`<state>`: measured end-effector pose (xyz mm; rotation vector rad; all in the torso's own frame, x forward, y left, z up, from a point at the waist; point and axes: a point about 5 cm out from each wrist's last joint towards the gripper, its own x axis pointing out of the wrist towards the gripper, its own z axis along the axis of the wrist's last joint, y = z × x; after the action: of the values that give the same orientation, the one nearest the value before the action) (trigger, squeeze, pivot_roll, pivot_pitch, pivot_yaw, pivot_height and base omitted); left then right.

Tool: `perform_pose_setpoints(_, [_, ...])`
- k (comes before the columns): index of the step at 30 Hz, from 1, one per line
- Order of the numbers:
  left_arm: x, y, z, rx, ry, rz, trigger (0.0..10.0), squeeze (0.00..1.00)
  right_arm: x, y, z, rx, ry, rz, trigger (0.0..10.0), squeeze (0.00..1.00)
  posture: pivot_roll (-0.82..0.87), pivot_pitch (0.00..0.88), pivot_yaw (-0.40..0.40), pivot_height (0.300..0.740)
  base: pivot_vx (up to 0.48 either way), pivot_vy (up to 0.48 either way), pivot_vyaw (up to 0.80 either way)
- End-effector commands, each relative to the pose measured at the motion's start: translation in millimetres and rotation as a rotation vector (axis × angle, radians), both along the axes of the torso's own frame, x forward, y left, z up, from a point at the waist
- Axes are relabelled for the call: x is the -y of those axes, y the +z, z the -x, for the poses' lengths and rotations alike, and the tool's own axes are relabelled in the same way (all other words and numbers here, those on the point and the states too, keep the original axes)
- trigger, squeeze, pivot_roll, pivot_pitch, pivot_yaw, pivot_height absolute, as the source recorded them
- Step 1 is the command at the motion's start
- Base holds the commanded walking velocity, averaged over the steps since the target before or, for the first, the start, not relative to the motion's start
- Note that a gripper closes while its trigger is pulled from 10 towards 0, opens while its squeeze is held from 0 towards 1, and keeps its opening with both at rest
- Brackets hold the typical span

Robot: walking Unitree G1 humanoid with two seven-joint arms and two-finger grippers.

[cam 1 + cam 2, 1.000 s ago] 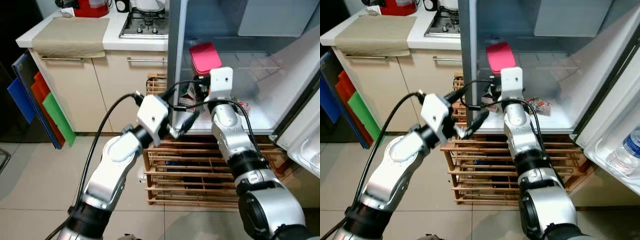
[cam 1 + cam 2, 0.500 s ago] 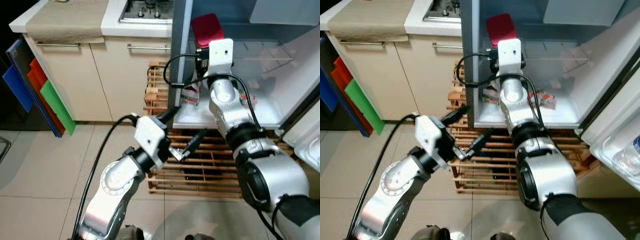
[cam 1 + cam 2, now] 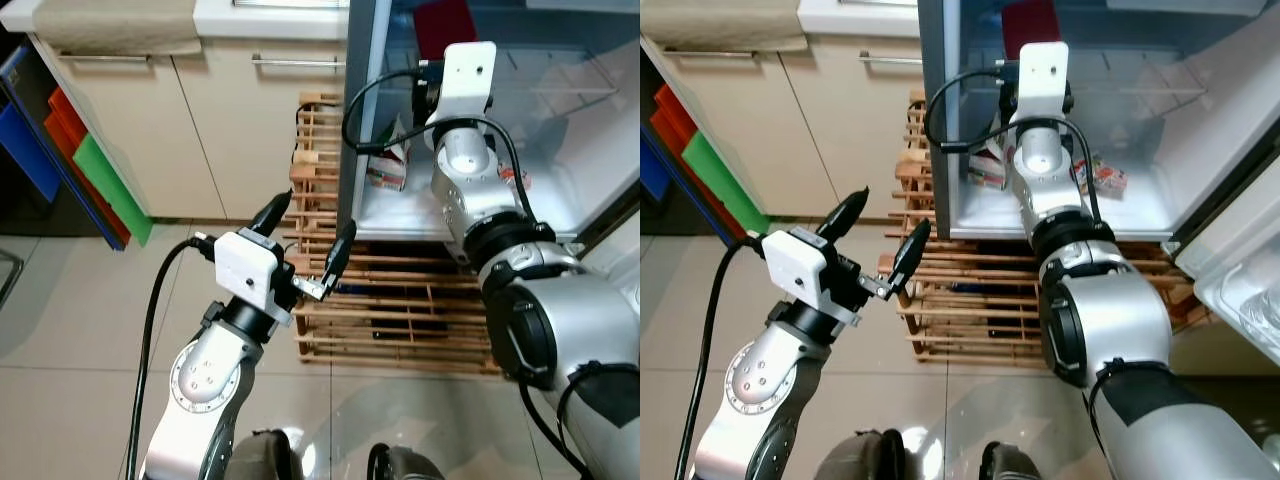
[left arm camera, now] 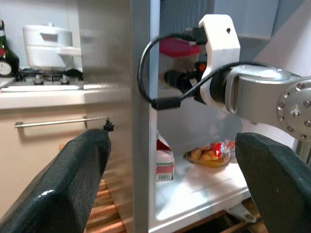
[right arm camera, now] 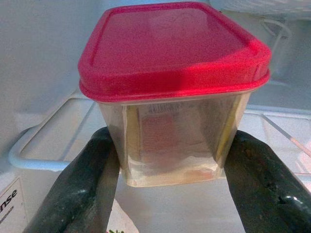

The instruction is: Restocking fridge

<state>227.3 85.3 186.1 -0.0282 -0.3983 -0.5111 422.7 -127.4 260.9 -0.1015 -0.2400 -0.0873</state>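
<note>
1. A clear container with a red lid (image 5: 170,97) is pinched between the fingers (image 5: 80,194) of the right gripper (image 5: 170,187) above a wire shelf (image 5: 43,145) inside the open fridge (image 3: 365,110).
2. The left gripper (image 3: 305,240) is held spread and empty before the wooden rack (image 3: 400,320).
3. A carton (image 4: 164,160) and a snack packet (image 4: 211,153) are seen on the fridge floor.

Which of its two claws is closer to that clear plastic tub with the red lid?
Right. The right gripper clamps the red-lidded clear plastic tub inside the fridge; the left gripper hovers open outside, lower down.
</note>
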Motion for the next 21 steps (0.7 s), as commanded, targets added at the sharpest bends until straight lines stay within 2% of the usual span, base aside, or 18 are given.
perform_pose_setpoints(1, [1.8,3,6.5,0.019,-0.006,-0.011,10.0,0.00,2.8,7,-1.4,0.006,0.005,-0.012,0.0,0.00,0.17,0.255,0.025,0.740,0.000,0.000,0.00])
perform_pose_setpoints(4, [5.9,5,13.4,0.033,-0.024,-0.025,10.0,0.00,0.0,13,-2.6,0.003,0.032,-0.004,0.0,0.00,0.17,0.260,0.022,0.740,0.000,0.000,0.00])
perform_pose_setpoints(5, [6.7,5,14.5,0.034,-0.026,-0.028,10.0,0.00,-0.4,15,-2.9,0.003,0.029,0.005,0.9,0.00,0.17,0.262,0.022,0.740,0.000,0.000,0.00])
perform_pose_setpoints(6, [7.9,4,16.9,0.032,-0.029,-0.031,10.0,0.00,-0.7,18,-3.5,0.002,0.029,0.002,10.0,0.00,0.17,0.271,0.019,0.740,0.000,0.000,0.00])
perform_pose_setpoints(9, [8.6,4,18.6,0.028,-0.029,-0.031,10.0,0.00,-1.4,22,-4.0,0.003,0.037,-0.011,10.0,0.00,0.17,0.274,0.018,0.740,0.000,0.000,0.00])
perform_pose_setpoints(10, [8.9,3,19.6,0.024,-0.027,-0.031,10.0,0.00,-1.7,30,-4.4,0.017,0.043,-0.034,10.0,1.00,0.17,0.278,0.016,0.740,0.000,0.000,0.00])
perform_pose_setpoints(21, [13.4,1,20.3,0.012,-0.021,-0.033,10.0,0.00,2.0,65,-4.0,0.100,0.032,-0.120,10.0,1.00,0.16,0.275,0.010,0.740,0.000,0.000,0.00])
